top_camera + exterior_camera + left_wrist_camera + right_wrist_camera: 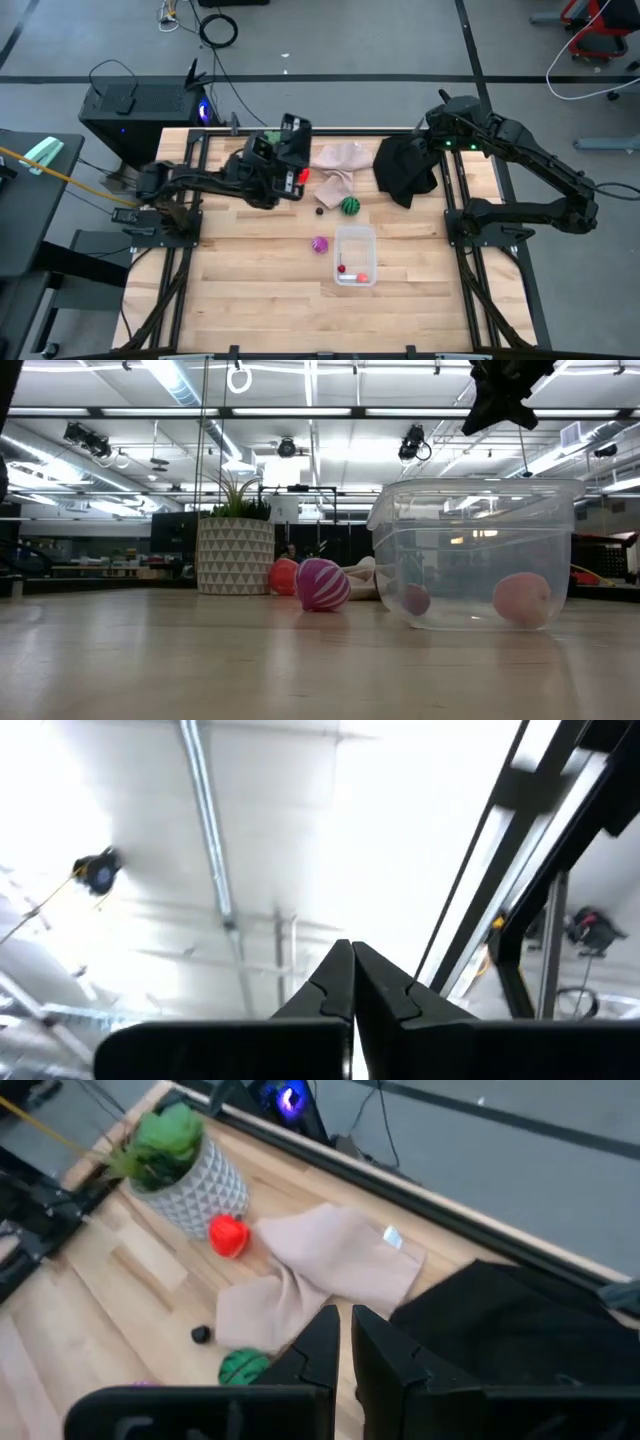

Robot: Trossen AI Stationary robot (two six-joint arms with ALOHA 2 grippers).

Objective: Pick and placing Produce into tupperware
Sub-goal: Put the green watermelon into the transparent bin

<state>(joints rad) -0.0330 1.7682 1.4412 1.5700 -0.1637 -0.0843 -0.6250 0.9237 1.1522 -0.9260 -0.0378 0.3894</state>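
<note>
High view: your tupperware [355, 256] sat on the desk [250, 300] toward the front, with two small red pieces already inside. The purple striped ball [319, 244] lay just beside its left wall. The green round piece [349, 206] and a tiny dark piece [320, 211] lay behind it, near the beige cloth [338, 165]. The red piece [302, 176] showed at the plant pot, right against your left claw [292, 150]. Your right claw [443, 118] hung over the back right corner beside the black cloth [405, 168]. Of the loose produce, the red piece was nearest the left arm; I judged the green one a fair reach for either.

Low view: the purple ball rested just beside the clear tupperware [470, 550]; the white pot [235, 555] and the red piece [283, 576] stood farther back.

Left wrist view: you had the left claw [352, 975] pointed up at the ceiling, fingers pressed together, holding nothing.

Right wrist view: the right claw [345, 1342] was nearly closed with only a thin slit, nothing in it. The green piece [240, 1367] lay just beside its tips, the beige cloth [320, 1270] beyond, the red piece [228, 1235] farther off by the pot.
</note>
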